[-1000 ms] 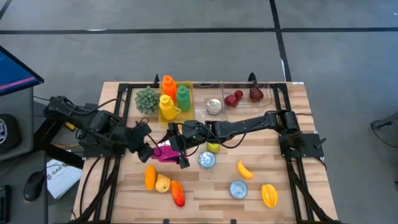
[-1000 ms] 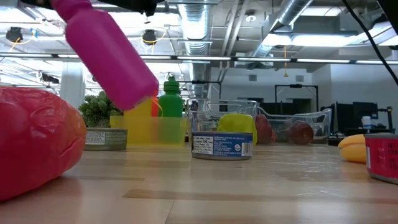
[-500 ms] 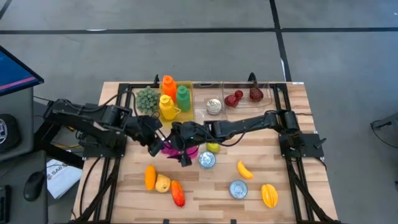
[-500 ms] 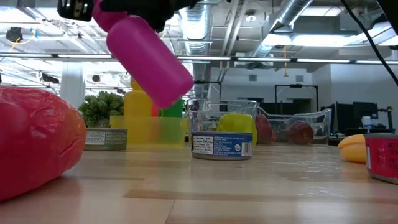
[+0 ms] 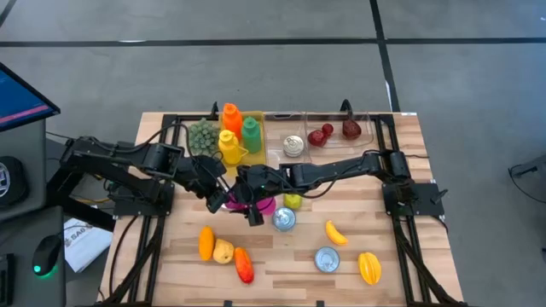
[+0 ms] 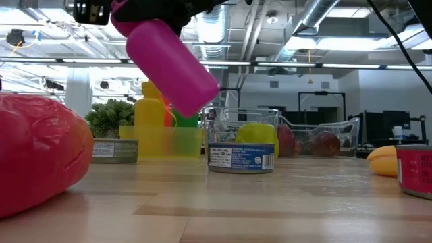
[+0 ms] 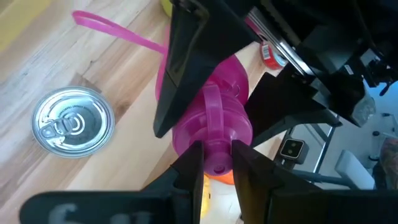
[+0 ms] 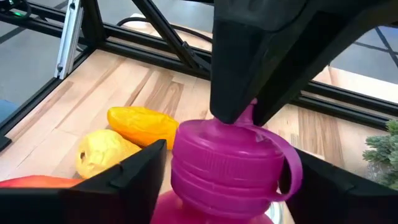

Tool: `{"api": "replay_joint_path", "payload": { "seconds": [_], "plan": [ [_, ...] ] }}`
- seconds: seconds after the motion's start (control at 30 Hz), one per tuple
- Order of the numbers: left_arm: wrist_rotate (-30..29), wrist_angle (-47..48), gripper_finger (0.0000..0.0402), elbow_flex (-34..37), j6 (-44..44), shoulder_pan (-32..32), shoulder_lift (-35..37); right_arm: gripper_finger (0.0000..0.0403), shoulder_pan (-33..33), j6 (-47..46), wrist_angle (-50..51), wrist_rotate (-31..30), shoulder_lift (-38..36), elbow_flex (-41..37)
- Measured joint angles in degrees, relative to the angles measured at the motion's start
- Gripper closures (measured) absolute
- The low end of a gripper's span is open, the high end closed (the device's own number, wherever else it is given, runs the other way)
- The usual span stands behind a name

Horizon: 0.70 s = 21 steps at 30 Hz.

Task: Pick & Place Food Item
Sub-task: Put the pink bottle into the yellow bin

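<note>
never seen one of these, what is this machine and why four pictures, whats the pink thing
Two dark robot arms work at a wooden table. One camera looks down from above, one sits at table height, and one rides on each wrist. The pink thing is a bottle, held in the air between the arms. The left gripper is shut on its cap; the right gripper straddles the neck, apparently taking it over. Around it lie toy fruit, cans, and orange, yellow and green bottles in a bin.

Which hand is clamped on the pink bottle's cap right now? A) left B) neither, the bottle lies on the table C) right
A: the left hand pinches the cap of the pink bottle, held tilted above the table; the right hand straddles the body with its fingers apart.
</note>
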<state>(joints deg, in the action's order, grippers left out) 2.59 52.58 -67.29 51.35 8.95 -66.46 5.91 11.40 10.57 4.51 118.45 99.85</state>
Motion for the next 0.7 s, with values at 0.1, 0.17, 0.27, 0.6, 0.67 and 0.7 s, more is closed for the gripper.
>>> {"api": "replay_joint_path", "payload": {
  "seconds": [0.1,0.17,0.27,0.6,0.67,0.7],
  "plan": [
    [0.0,-0.1,0.0340,0.0,0.0,0.0,0.0,0.0168,0.0,0.0,-0.1,-0.1,0.0,0.0],
    [0.0,-0.1,0.0340,0.0,0.0,0.0,0.0,0.0187,0.0,0.0,0.0,-0.1,0.0,0.0],
    [0.0,-0.1,0.0340,0.0,0.0,0.0,0.0,0.0198,0.0,0.0,0.0,-0.1,0.0,0.0],
    [0.1,-0.6,0.0304,0.0,-3.0,0.0,0.0,0.0173,0.0,0.2,0.0,0.0,0.0,0.0],
    [0.1,-0.5,0.0288,0.0,-3.1,0.0,0.0,0.0185,0.0,0.2,0.0,0.0,0.0,0.0],
    [0.1,-0.5,0.0279,0.0,-3.1,0.0,0.0,0.0191,0.0,0.2,0.0,0.0,0.0,0.0]
  ]
}}
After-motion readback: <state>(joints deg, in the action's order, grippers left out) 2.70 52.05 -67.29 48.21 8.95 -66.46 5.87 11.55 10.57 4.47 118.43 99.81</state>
